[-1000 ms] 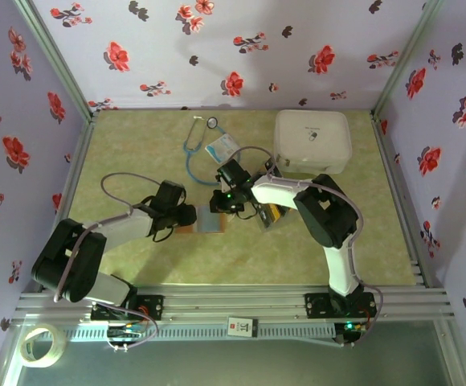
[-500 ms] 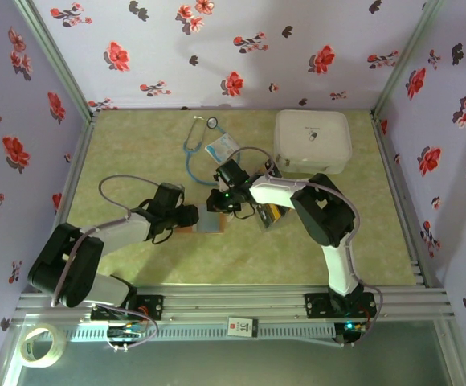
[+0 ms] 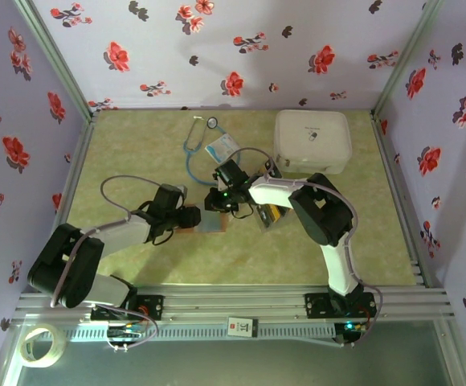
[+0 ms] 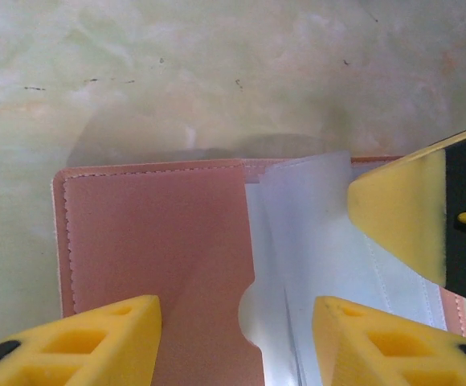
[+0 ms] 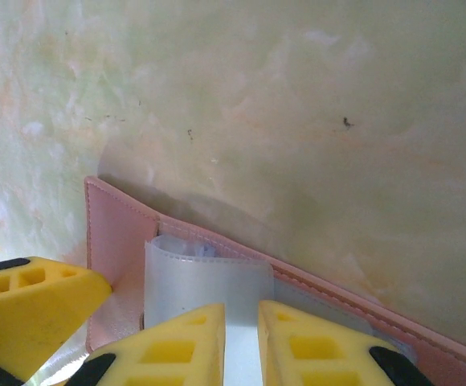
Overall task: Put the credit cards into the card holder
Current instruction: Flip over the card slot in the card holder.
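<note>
- The card holder [image 3: 207, 223] lies open and flat on the table [image 3: 128, 153], just left of centre in the overhead view, boxed in by both grippers.
- Up close on the left wrist view, its tan-pink leather panel [image 4: 153, 249] fills the lower left, stitching along the edge, with the clear pockets [image 4: 321, 233] to the right of it.
- The left gripper [image 3: 191, 216] sits at the holder's left side. Its yellow fingers [image 4: 88, 338] are spread wide over the leather and hold nothing.
- The right gripper [image 3: 217, 201] comes in at the holder's upper right edge. On its own camera the two fingers [image 5: 177, 350] are almost pressed together.
- A clear pocket sheet [image 5: 205, 277] runs straight into that narrow slit, so it looks pinched there.
- The left wrist view catches one right finger [image 4: 402, 217], yellow with a black back, resting on the clear pockets at the frame's right edge.
- The credit cards [image 3: 270, 215], yellow and black, lie right of the holder, partly under the right arm.
- Further out: a stethoscope [image 3: 193, 153] and a light-blue badge card [image 3: 221, 147] above centre, and a white case [image 3: 312, 142] at upper right.
- A tape roll [image 3: 38, 344] sits off the table at bottom left.
</note>
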